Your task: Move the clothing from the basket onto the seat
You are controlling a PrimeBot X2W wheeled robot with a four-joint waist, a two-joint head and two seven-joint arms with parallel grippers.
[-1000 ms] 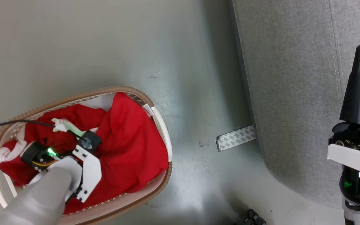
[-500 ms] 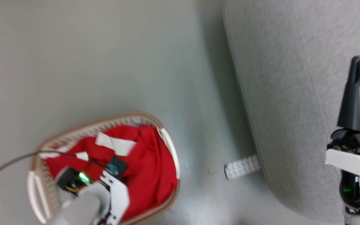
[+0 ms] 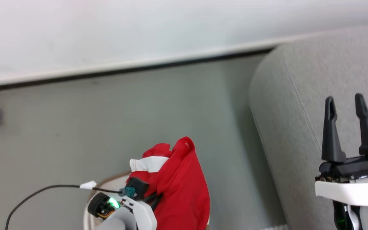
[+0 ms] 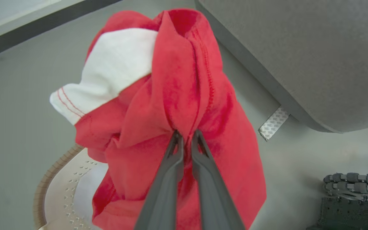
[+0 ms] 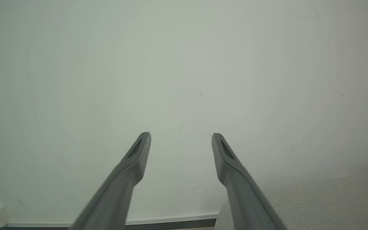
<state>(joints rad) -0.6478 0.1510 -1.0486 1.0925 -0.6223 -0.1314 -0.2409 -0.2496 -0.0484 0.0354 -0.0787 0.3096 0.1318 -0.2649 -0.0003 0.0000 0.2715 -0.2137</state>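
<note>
The seat (image 3: 302, 95) is the biggest thing before me, a grey upholstered bulk on my right with a seam running down it. The basket (image 4: 48, 179) sits on the floor below my left arm, apart from the seat, with part of its tan rim and holed white wall in sight. The clothing (image 4: 184, 83) is lifted above the basket and hangs from my left gripper (image 4: 185, 134), whose fingers are pressed together on a gathered fold of red near a stitched seam. I cannot tell whether the lowest hem is clear of the rim. I judge the garment light, limp and not fragile. It will drape and swing as I carry it, and loose cloth could catch on the basket or slip from so narrow a pinch, so a thick bunched fold like this one is the right place to hold. My left arm is raised, fingers pointing down into the cloth. My right arm is over the seat, and my right gripper (image 3: 344, 97) is spread and empty, aimed at the wall. The white trim band (image 4: 107, 67) flops out to one side of the bundle.
</note>
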